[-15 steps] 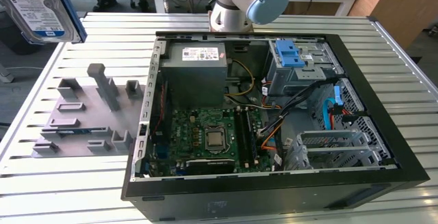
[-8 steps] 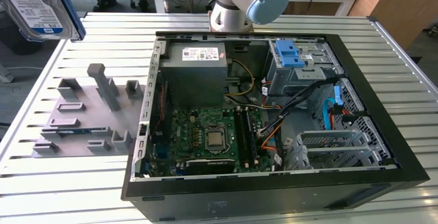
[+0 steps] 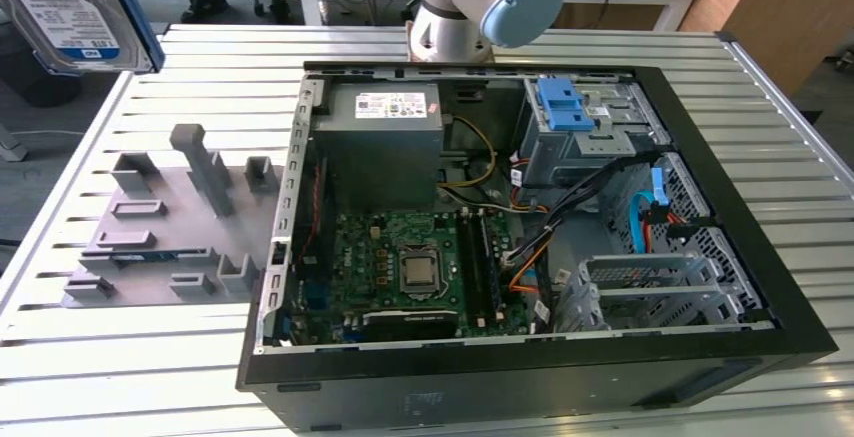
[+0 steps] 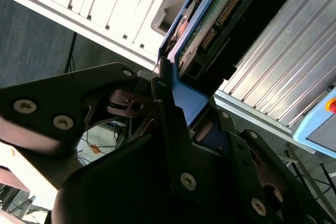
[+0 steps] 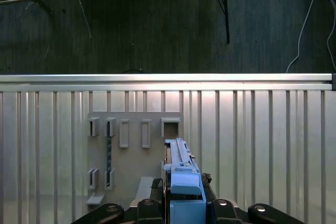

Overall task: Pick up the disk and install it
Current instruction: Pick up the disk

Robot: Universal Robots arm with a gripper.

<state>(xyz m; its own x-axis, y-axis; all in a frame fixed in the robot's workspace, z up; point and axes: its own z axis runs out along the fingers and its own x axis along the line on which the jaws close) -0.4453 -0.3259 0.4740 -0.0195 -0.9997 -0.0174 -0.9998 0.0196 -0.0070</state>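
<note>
The disk (image 3: 74,12), silver with a white-and-blue label and a blue bracket, hangs high at the exterior view's upper left, above the table's edge. In the first wrist view the disk (image 5: 181,179) stands edge-on between my black fingers, and my gripper (image 5: 182,203) is shut on its blue bracket. The second wrist view shows the disk's circuit-board side (image 4: 210,24) and blue frame, with my gripper (image 4: 184,111) clamped on it. The disk is well to the exterior view's left of the open computer case (image 3: 747,257).
A grey slotted fixture (image 3: 174,227) lies on the slatted metal table (image 3: 120,377), below the disk in the first wrist view (image 5: 131,150). Inside the case are a grey power supply (image 3: 380,142), a motherboard (image 3: 400,267) and a drive bay with a blue latch (image 3: 567,107). The arm's base (image 3: 461,7) stands behind.
</note>
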